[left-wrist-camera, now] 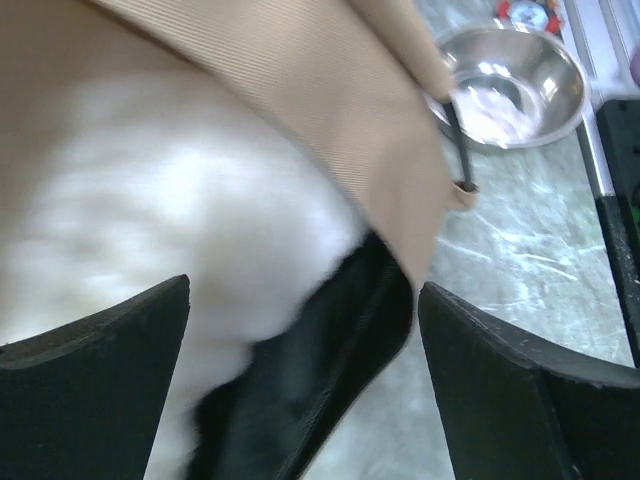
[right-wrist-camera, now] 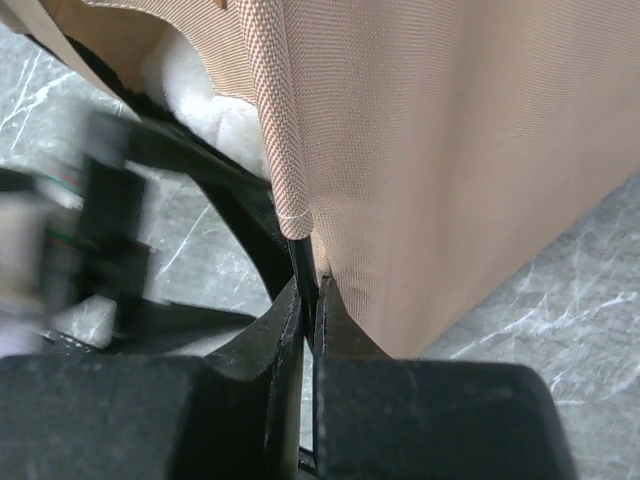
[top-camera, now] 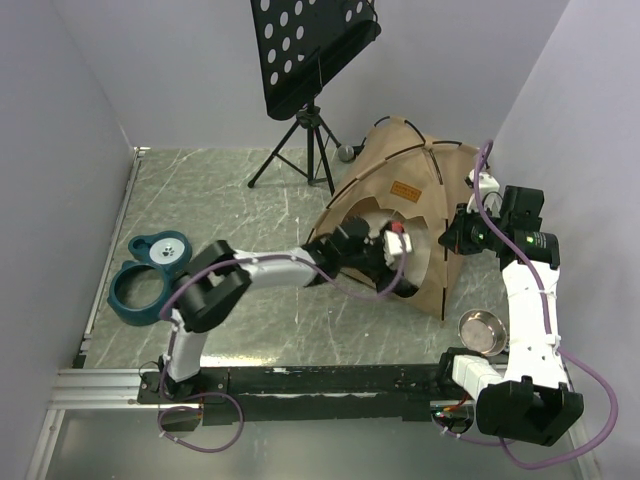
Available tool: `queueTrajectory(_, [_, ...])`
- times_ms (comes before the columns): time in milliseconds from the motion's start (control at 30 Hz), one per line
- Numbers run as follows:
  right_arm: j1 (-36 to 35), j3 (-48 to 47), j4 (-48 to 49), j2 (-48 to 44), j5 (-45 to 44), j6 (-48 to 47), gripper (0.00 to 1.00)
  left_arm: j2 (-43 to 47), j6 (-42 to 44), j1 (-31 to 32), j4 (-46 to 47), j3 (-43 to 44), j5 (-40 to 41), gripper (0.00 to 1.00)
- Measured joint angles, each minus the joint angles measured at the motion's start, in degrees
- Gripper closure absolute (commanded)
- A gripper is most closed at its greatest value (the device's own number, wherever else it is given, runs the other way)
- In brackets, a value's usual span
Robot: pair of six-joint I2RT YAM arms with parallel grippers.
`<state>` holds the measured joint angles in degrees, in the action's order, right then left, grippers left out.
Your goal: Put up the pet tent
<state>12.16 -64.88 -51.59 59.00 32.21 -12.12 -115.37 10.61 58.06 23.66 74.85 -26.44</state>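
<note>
**Pet tent held at its edge as the interior is worked.** A large tan-brown fabric pet tent (top-camera: 415,190) with black pole trim is shown standing domed toward the far right of the grey marbled table (top-camera: 220,220). Its opening is turned toward the left arm.

The right gripper (top-camera: 455,238) (right-wrist-camera: 310,310) is pressed together on the thin black trim at the tent's lower right edge, where the tan cloth meets the pole. The left gripper (top-camera: 392,262) (left-wrist-camera: 300,330) is pushed into the mouth of the tent with its fingers spread wide and nothing clamped between them. A cream-white fluffy pillow (left-wrist-camera: 140,210) and a fold of the black inner lining (left-wrist-camera: 340,330) are seen just beyond those fingers. A round stainless-steel bowl (top-camera: 481,331) is set on the table near the tent's near corner, beside the right arm.

The tent is judged to be largely up, with its inside being arranged. Several things could go wrong from here:

- **Collapse:** should the pinch on the narrow trim slip, the sprung edge could be flicked inward and the dome folded.
- **Snagging:** the spread left fingers could be caught in the lining on the way out. The tent might then be dragged or tipped, or the pillow hauled out with them.
- **Knocked bowl:** the bowl could be struck if the tent is shifted toward the near edge.
</note>
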Motion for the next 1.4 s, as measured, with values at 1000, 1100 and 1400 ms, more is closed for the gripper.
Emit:
queueTrajectory(1000, [2.62,-1.99,5.62,1.84,-8.2,0.87,0.94,3.39,0.09,-22.32,-36.39,13.14,9.57,0.3])
queueTrajectory(1100, [3.61,-3.78,6.95,4.28,-9.6,1.05,0.58,1.18,-0.04,-22.51,-35.74,17.31,8.85,0.16])
queueTrajectory(1400, [5.25,-8.81,5.03,3.1,-6.67,-0.57,0.0,8.26,-2.54,-22.45,-35.85,11.15,4.57,0.0])
